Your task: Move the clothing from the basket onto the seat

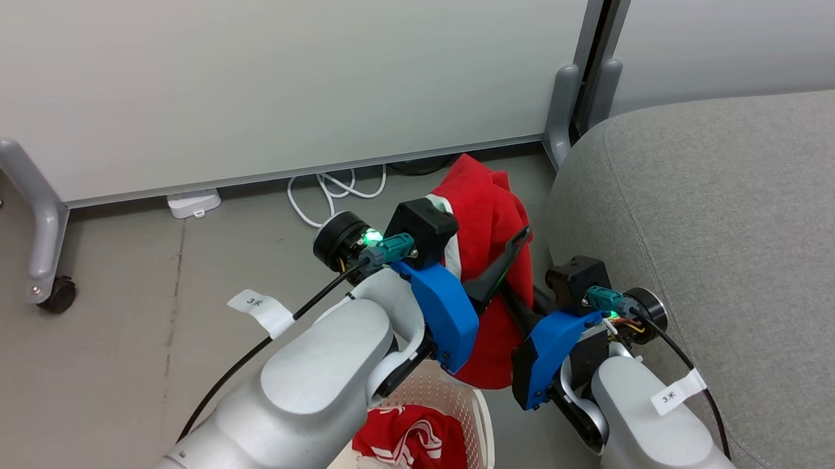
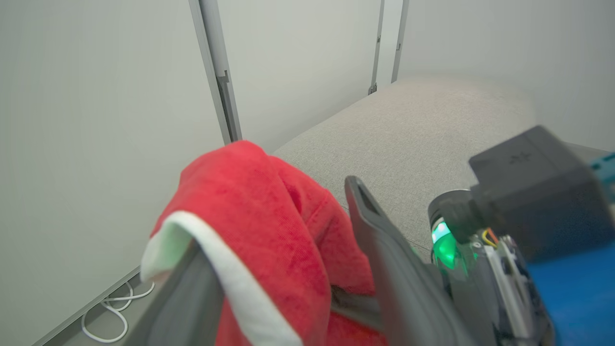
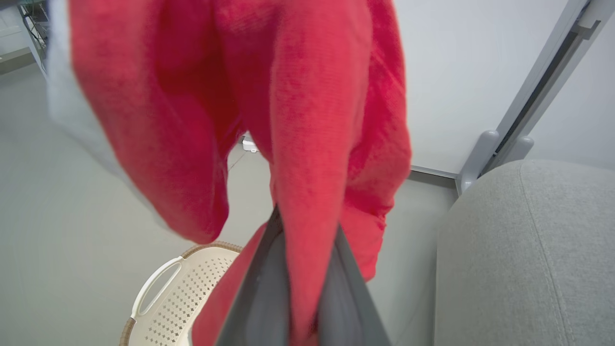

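Observation:
One red garment of the clothing (image 1: 491, 209) hangs in the air beside the grey seat (image 1: 723, 224). My right gripper (image 3: 307, 223) is shut on a fold of it, with red fabric (image 3: 312, 120) pinched between the two fingers. My left gripper (image 2: 274, 211) stands open; the garment's white-trimmed edge (image 2: 211, 254) lies draped over one finger, and the other finger (image 2: 379, 240) is bare. In the head view, both grippers (image 1: 500, 258) (image 1: 512, 304) meet at the cloth above the cream basket (image 1: 477, 417). A second red-and-white garment (image 1: 410, 435) lies in the basket.
A white partition panel (image 1: 256, 69) on wheeled legs (image 1: 58, 295) stands behind the floor. A looped white cable (image 1: 329, 190) and a small white box (image 1: 193, 202) lie at its foot. The seat's rounded corner (image 3: 523, 250) is just right of the hanging cloth.

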### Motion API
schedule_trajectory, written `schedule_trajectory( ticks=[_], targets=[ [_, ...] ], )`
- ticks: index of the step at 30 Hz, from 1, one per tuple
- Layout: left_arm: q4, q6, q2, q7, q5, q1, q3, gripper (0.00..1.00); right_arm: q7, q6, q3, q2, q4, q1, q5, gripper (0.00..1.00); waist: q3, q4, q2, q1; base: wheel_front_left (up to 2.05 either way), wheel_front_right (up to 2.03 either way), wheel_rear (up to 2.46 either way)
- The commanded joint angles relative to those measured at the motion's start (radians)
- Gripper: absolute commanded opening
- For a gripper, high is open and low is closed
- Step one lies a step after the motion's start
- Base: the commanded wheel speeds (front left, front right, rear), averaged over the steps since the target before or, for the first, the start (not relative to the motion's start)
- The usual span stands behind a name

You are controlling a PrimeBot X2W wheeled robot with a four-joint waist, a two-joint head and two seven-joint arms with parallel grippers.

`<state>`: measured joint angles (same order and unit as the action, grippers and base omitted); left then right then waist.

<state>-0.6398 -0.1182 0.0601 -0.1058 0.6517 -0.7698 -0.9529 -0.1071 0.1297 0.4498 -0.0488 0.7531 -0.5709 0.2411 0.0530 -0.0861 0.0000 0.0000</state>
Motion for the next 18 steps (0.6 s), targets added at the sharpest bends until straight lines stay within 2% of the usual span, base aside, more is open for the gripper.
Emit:
schedule_trajectory(
  ticks=[1, 9, 18],
  targets=[
    [-0.003, 0.007, 0.007, 0.000, 0.004, 0.002, -0.002, 1.00, -0.005, 0.002, 0.002, -0.003, 0.003, -0.022, 0.008, 0.00, 0.001, 0.001, 0.0000, 0.0000, 0.00, 0.00, 0.00],
    [0.004, 0.006, 0.028, -0.033, 0.008, 0.023, -0.002, 1.00, -0.018, 0.002, -0.012, -0.003, 0.009, -0.034, 0.008, 0.00, 0.005, 0.001, 0.0000, 0.0000, 0.00, 0.00, 0.00],
    [0.048, -0.003, 0.105, -0.130, 0.008, 0.119, 0.000, 1.00, -0.033, 0.002, -0.046, -0.003, 0.009, -0.031, -0.002, 0.00, 0.001, -0.005, 0.0000, 0.0000, 0.00, 0.00, 0.00]
  ],
)
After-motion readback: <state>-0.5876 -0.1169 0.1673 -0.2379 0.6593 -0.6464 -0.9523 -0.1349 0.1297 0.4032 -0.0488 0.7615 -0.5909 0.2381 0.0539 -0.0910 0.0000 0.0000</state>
